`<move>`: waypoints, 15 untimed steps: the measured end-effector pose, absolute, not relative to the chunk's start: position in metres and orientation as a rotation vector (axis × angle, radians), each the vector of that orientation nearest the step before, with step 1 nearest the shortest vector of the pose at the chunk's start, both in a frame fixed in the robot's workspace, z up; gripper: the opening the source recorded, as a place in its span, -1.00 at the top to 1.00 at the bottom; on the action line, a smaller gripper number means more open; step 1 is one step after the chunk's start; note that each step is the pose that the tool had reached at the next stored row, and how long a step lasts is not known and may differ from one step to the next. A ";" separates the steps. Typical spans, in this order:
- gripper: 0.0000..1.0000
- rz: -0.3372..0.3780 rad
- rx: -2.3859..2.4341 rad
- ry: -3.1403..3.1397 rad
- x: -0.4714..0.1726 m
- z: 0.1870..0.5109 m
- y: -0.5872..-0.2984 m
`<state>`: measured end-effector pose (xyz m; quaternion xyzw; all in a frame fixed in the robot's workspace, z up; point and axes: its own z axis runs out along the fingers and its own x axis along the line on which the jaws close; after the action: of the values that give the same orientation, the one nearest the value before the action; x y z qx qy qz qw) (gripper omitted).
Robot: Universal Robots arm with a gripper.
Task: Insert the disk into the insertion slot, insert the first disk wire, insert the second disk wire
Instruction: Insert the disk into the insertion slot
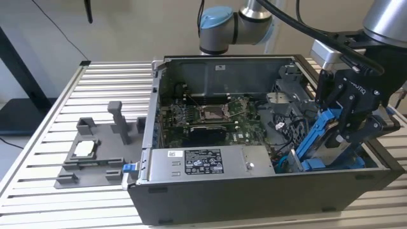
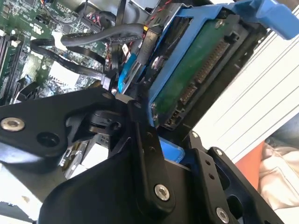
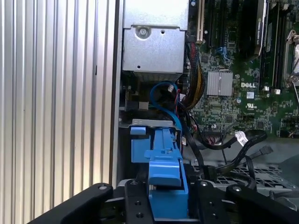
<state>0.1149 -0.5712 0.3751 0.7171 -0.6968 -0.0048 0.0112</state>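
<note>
1. Here's our landmark: the open black metal computer case (image 1: 254,200), sitting on the slatted aluminium desk (image 1: 57,105).
2. The black two-fingered claw (image 1: 350,136) hangs over the case's near corner, on the exterior view's right.
3. That claw is part open around the disk (image 1: 321,138), a flat silver-grey hard drive framed by a bright blue plastic carrier. In the first wrist view the disk's blue carrier (image 3: 163,172) sits between the black fingers (image 3: 135,205).
4. The disk stands steeply tilted in that corner of the case. Its lower end is down at the insertion slot (image 1: 340,165), the dark grey metal drive cage with blue plastic edges. How deep it sits there, I cannot tell.
5. In the second wrist view the disk's green circuit board (image 2: 191,74) faces the camera. A bundle of black cables (image 2: 88,42) and a bright blue plug (image 2: 126,77) lie just beside it, inside the case.
6. Deeper in the case lies the green motherboard (image 1: 210,114). Along the case's near wall sits the grey power supply box (image 1: 203,164) with a white sticker.
7. Outside the case, on the exterior view's left, a grey plastic fixture plate (image 1: 95,157) lies on the desk, well apart from the claw.
</note>
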 end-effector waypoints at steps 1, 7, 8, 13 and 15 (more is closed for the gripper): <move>0.07 -0.015 2.237 -2.174 0.115 0.375 -0.571; 0.07 -0.015 2.237 -2.174 0.115 0.375 -0.571; 0.11 -0.015 2.237 -2.174 0.115 0.375 -0.571; 0.36 -0.014 2.237 -2.174 0.115 0.375 -0.571; 0.36 -0.013 2.238 -2.175 0.115 0.375 -0.571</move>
<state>0.1147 -0.5709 0.3749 0.7171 -0.6969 -0.0041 0.0105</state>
